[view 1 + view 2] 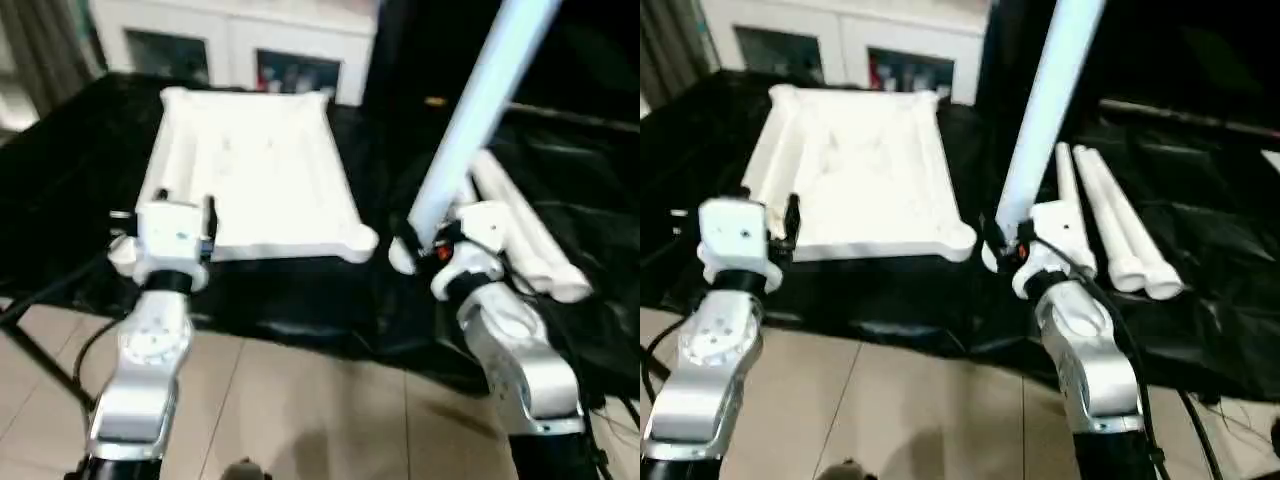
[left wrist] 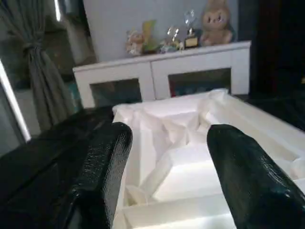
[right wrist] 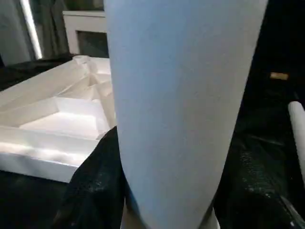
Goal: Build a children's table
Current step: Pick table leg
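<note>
The white tabletop point(image 1: 250, 170) lies upside down on the black-covered surface, ribbed underside up, with rounded sockets at its corners. My right gripper point(image 1: 425, 245) is shut on a long white leg point(image 1: 480, 105) that rises tilted up and to the right; its lower end sits just right of the top's near right corner socket point(image 1: 362, 240). In the right wrist view the leg point(image 3: 181, 105) stands between the black fingers point(image 3: 93, 186). My left gripper point(image 2: 167, 162) stands open with nothing between its fingers point(image 2: 102, 162), at the top's near left corner point(image 1: 125, 250).
Three more white legs point(image 1: 1115, 225) lie side by side on the black cloth point(image 1: 580, 230) right of my right arm. A white glass-door cabinet point(image 1: 240, 45) with figurines on it stands behind the work surface. Tiled floor point(image 1: 300, 410) lies below the near edge; a grey curtain point(image 2: 45, 81) hangs at the left.
</note>
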Controlling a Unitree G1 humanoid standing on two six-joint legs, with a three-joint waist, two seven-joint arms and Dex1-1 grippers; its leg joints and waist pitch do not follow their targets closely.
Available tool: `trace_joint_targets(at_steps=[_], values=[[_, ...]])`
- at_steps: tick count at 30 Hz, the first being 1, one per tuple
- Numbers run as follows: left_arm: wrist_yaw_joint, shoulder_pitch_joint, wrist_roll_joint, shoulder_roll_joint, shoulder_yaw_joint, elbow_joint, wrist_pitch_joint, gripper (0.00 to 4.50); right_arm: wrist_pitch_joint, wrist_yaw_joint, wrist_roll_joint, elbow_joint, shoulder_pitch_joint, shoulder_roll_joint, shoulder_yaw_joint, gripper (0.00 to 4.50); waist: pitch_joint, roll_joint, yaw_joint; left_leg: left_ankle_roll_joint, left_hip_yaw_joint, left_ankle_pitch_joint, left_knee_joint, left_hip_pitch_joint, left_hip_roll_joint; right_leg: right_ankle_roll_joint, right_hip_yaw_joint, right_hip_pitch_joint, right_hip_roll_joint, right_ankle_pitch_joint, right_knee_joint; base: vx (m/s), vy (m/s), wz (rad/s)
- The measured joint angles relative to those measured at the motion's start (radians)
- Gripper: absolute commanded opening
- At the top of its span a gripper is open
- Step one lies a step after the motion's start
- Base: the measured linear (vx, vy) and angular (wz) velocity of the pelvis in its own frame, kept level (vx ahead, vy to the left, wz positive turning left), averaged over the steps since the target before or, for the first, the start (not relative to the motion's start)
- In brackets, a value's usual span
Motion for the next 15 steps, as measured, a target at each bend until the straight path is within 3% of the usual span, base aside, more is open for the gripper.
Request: trace_joint_targets(at_steps=[1, 2, 3, 4, 5, 6, 7, 9, 10, 11, 12, 13, 14, 15], values=[[-0.007, -0.006, 0.0, 0.009, 0.001, -0.001, -0.003, 3.04, 0.0, 0.004, -0.001, 0.0, 0.0, 0.001, 0.001, 1.94, 0.005, 0.01, -0.001, -0.006, 0.001, 0.004, 0.003, 0.002, 0.02, 0.002, -0.028, 0.016, -0.003, 0.0, -0.007, -0.016, 0.024, 0.39], [-0.01, -0.006, 0.0, 0.012, 0.002, 0.0, -0.003, 3.04, 0.0, 0.005, -0.001, 0.0, 0.0, 0.003, 0.002, 1.94, 0.007, 0.016, -0.007, -0.012, 0.0, 0.007, 0.0, 0.001, 0.023, 0.006, -0.044, 0.025, -0.008, 0.0, -0.013, 0.018, 0.046, 0.54], [-0.012, -0.005, -0.002, 0.014, 0.006, -0.001, -0.003, 3.04, 0.0, 0.007, -0.001, 0.0, -0.002, 0.011, 0.009, 1.94, 0.008, 0.016, -0.012, -0.012, -0.004, 0.008, -0.004, 0.004, 0.018, 0.011, -0.043, 0.027, -0.008, -0.001, -0.013, 0.038, 0.045, 0.52], [-0.013, -0.004, -0.01, 0.018, 0.018, 0.0, 0.0, 3.04, 0.001, 0.009, -0.001, 0.0, -0.01, 0.027, 0.025, 1.94, 0.012, 0.018, -0.018, -0.011, -0.031, 0.008, -0.006, 0.004, -0.01, 0.008, -0.013, 0.025, -0.002, -0.01, 0.001, 0.038, 0.045, 0.52], [-0.013, -0.004, -0.012, 0.019, 0.03, 0.0, 0.004, 3.04, 0.001, 0.012, -0.001, 0.0, -0.012, 0.032, 0.038, 1.94, 0.012, 0.016, -0.025, -0.01, -0.048, 0.008, -0.006, 0.007, -0.03, 0.009, 0.024, 0.019, 0.006, -0.024, 0.016, 0.045, 0.036, 0.53], [-0.014, -0.004, -0.015, 0.021, 0.041, -0.001, 0.005, 3.04, 0.001, 0.018, 0.0, 0.0, -0.014, 0.035, 0.048, 1.94, 0.015, 0.011, -0.028, -0.01, -0.045, 0.006, -0.009, 0.018, -0.043, 0.006, 0.067, 0.017, 0.012, -0.038, 0.038, 0.064, -0.031, 0.51], [-0.017, -0.004, -0.02, 0.024, 0.049, -0.001, 0.005, 3.04, 0.001, 0.026, 0.0, 0.0, -0.014, 0.034, 0.052, 1.94, 0.017, 0.007, -0.025, -0.012, -0.022, 0.002, -0.011, 0.035, -0.043, 0.016, 0.096, 0.022, 0.012, -0.054, 0.056, 0.064, -0.031, 0.51], [-0.026, -0.004, -0.022, 0.02, 0.052, -0.003, 0.006, 3.04, 0.0, 0.032, 0.001, -0.001, -0.013, 0.028, 0.05, 1.94, 0.02, -0.004, -0.014, -0.019, 0.012, -0.042, -0.015, 0.06, -0.03, 0.023, 0.105, 0.044, 0.006, -0.062, 0.041, 0.082, -0.067, 0.07], [-0.034, -0.004, -0.025, 0.014, 0.044, -0.007, 0.006, 3.04, 0.0, 0.031, 0.005, -0.001, -0.009, 0.026, 0.038, 1.94, 0.025, -0.003, 0.002, 0.018, 0.022, -0.067, 0.064, 0.05, -0.019, 0.023, 0.114, 0.066, 0.008, -0.062, 0.021, 0.097, -0.049, -0.03], [-0.038, -0.004, -0.027, 0.012, 0.035, -0.008, 0.006, 3.04, 0.0, 0.029, 0.009, -0.001, -0.005, 0.027, 0.028, 1.94, 0.026, -0.006, 0.012, 0.02, 0.019, -0.067, 0.121, 0.041, -0.019, 0.023, 0.126, 0.073, 0.006, -0.062, 0.01, 0.128, -0.026, -0.16], [-0.043, -0.007, -0.028, 0.011, 0.03, -0.008, 0.006, 3.04, 0.001, 0.028, 0.016, -0.002, -0.003, 0.03, 0.021, 1.94, 0.024, -0.009, 0.017, 0.02, 0.02, -0.067, 0.128, 0.039, -0.018, 0.024, 0.13, 0.081, 0.005, -0.061, -0.004, 0.131, -0.02, -0.05], [-0.048, -0.016, -0.029, 0.01, 0.023, -0.009, 0.006, 3.04, 0.0, 0.027, 0.021, -0.002, -0.004, 0.031, 0.016, 1.94, 0.02, -0.005, 0.022, 0.021, 0.021, -0.066, 0.075, 0.041, -0.009, 0.026, 0.129, 0.088, 0.009, -0.058, -0.024, 0.131, -0.02, -0.05], [-0.051, -0.017, -0.03, 0.01, 0.024, -0.01, 0.007, 3.04, 0.0, 0.027, 0.021, -0.002, -0.004, 0.028, 0.014, 1.94, 0.012, 0.008, 0.024, 0.021, 0.026, -0.065, 0.013, 0.042, 0.006, 0.03, 0.119, 0.093, 0.021, -0.049, -0.038, 0.161, 0.011, 0.16], [-0.053, -0.017, -0.032, 0.012, 0.025, -0.009, 0.008, 3.04, 0.0, 0.026, 0.02, -0.001, -0.004, 0.026, 0.012, 1.94, 0.004, 0.031, 0.025, 0.006, 0.025, -0.035, -0.034, 0.05, 0.028, 0.034, 0.105, 0.102, 0.039, -0.052, -0.048, 0.197, 0.079, 0.1]])
